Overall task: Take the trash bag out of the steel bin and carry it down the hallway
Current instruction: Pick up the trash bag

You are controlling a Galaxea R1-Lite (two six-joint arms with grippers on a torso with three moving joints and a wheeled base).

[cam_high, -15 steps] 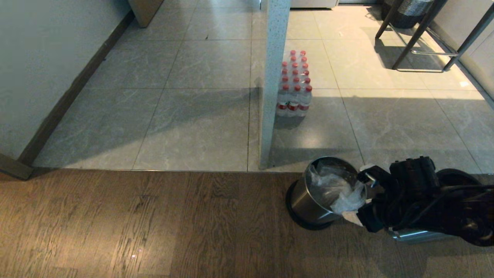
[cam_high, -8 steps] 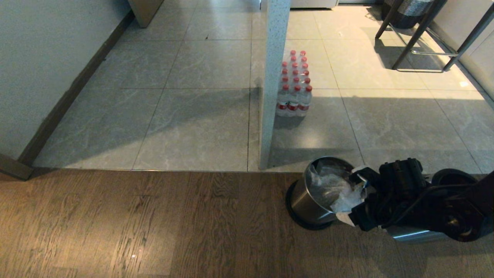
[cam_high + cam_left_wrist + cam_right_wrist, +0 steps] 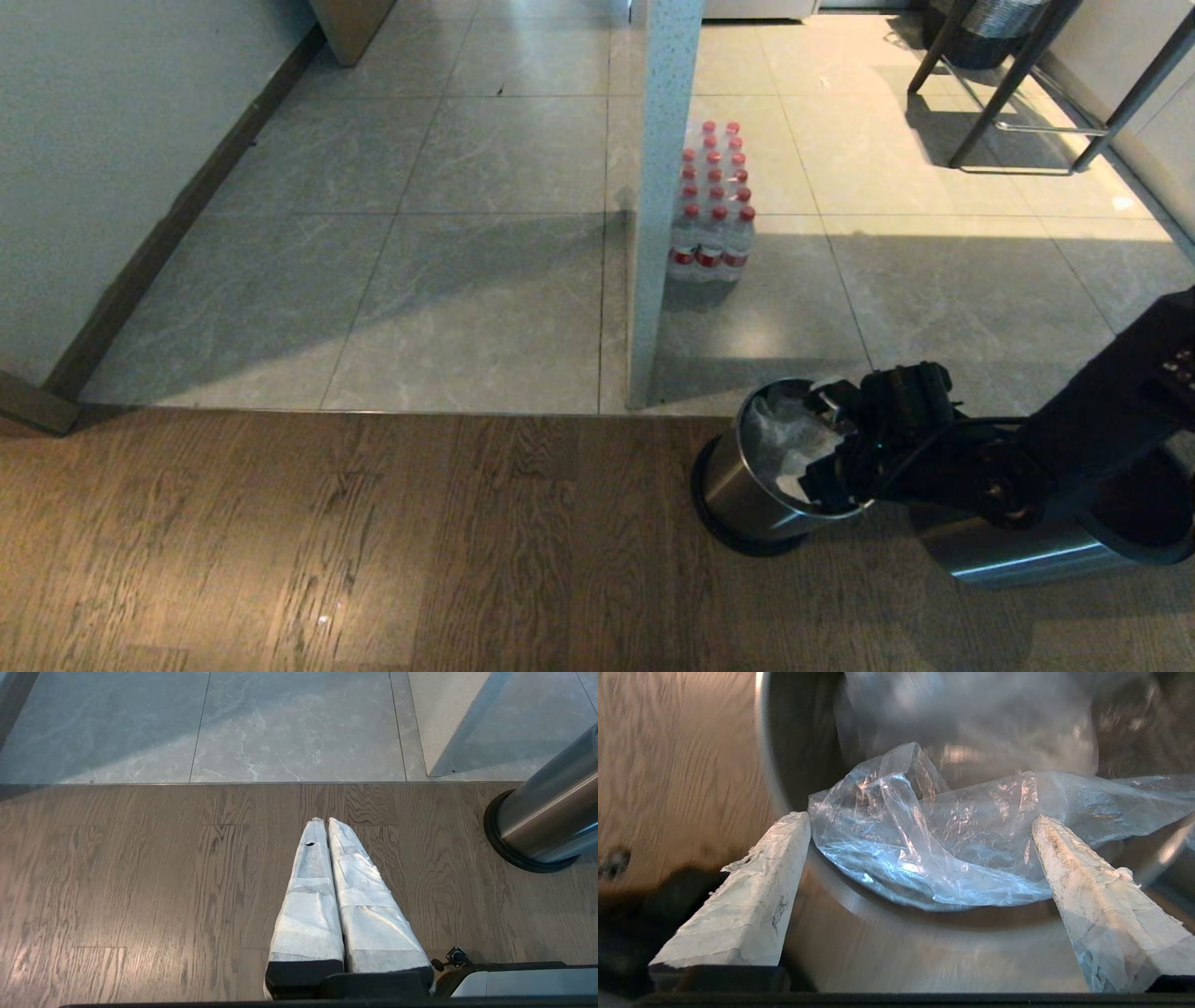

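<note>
The steel bin (image 3: 742, 490) stands on the wood floor at the edge of the hallway's pale tiles (image 3: 485, 233). A crumpled clear trash bag (image 3: 775, 434) lies in its mouth. My right gripper (image 3: 822, 443) reaches in from the right over the bin's near rim. In the right wrist view it (image 3: 920, 817) is open, its white-wrapped fingers (image 3: 752, 905) spread to either side of the bag (image 3: 952, 849) above the bin's wall (image 3: 896, 947), with nothing gripped. My left gripper (image 3: 325, 821) is parked over the wood floor, shut and empty, with the bin (image 3: 546, 816) off to its side.
A white pillar (image 3: 658, 187) rises just behind the bin, with a shrink-wrapped pack of water bottles (image 3: 714, 201) beside it. A wall with dark skirting (image 3: 177, 224) runs along the left. Stool legs (image 3: 1018, 93) stand at the far right.
My right arm has stretched out to the left, carrying the gripper from beside the bin's right rim to over its mouth. The bag flap on that rim is now covered by the gripper.
</note>
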